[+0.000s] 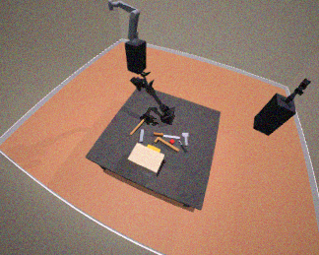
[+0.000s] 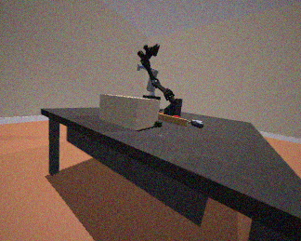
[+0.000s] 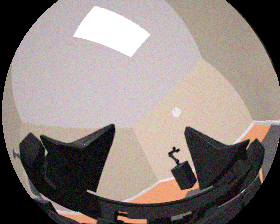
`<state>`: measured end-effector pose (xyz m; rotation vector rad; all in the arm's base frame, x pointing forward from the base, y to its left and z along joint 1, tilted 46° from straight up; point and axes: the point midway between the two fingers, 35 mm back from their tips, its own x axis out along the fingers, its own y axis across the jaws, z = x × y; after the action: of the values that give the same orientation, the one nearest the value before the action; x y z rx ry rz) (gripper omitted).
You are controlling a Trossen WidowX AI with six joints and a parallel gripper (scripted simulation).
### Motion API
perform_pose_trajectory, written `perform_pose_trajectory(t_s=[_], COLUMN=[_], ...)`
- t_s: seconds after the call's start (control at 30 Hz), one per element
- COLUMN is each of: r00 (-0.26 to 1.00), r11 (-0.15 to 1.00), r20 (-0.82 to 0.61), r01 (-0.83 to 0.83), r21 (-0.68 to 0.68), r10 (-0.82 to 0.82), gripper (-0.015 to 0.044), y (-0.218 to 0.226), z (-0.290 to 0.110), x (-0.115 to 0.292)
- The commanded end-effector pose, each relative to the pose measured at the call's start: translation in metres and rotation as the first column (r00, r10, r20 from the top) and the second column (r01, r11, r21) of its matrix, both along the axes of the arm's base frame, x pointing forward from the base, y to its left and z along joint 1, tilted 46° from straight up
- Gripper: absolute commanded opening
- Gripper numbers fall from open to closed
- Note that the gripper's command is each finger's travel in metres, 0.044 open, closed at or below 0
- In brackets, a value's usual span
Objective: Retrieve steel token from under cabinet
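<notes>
The steel token does not show in any view. The beige cabinet [image 1: 146, 159] [image 2: 128, 111] stands near the front of the dark table [image 1: 201, 178] [image 2: 222, 145]. A yellow patch [image 1: 155, 149] lies against its far side. My arm rises from its base [image 1: 167, 115] [image 2: 174, 107] at the back of the table. My gripper [image 1: 145, 75] [image 2: 150, 51] [image 3: 151, 130] is raised high, far from the cabinet. It is open and empty, and it points out over the room.
Several tools lie behind the cabinet: a wooden stick [image 1: 137, 127], a grey bar [image 1: 142, 134], an orange-handled tool [image 1: 167, 145] [image 2: 173, 118], a red-tipped piece [image 1: 171, 141] and a grey T-shaped piece [image 1: 186, 139]. Two black pedestals with other robot arms on them stand on the floor.
</notes>
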<state>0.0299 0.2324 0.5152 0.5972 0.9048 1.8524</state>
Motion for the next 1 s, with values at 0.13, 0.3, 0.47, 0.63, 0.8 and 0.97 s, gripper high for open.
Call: perform_pose_trajectory(t_s=[0.13,0.3,0.47,0.63,0.8,0.97], r00=[1.0,1.0,1.0,1.0,1.0,1.0], r11=[1.0,1.0,1.0,1.0,1.0,1.0], r20=[0.0,0.0,0.0,0.001,0.001,-0.001], r01=[0.0,0.0,0.0,0.0,0.0,0.003], r21=[0.0,0.0,0.0,0.001,0.001,-0.001], r10=[0.0,0.0,0.0,0.0,0.0,-0.003], gripper=[0.0269,0.0147,0.012,0.0,0.0,0.0], y=[0.0,0.0,0.0,-0.011,-0.011,-0.008], z=[0.0,0.0,0.0,-0.009,-0.01,-0.009], x=[0.0,0.0,0.0,0.002,0.002,0.005])
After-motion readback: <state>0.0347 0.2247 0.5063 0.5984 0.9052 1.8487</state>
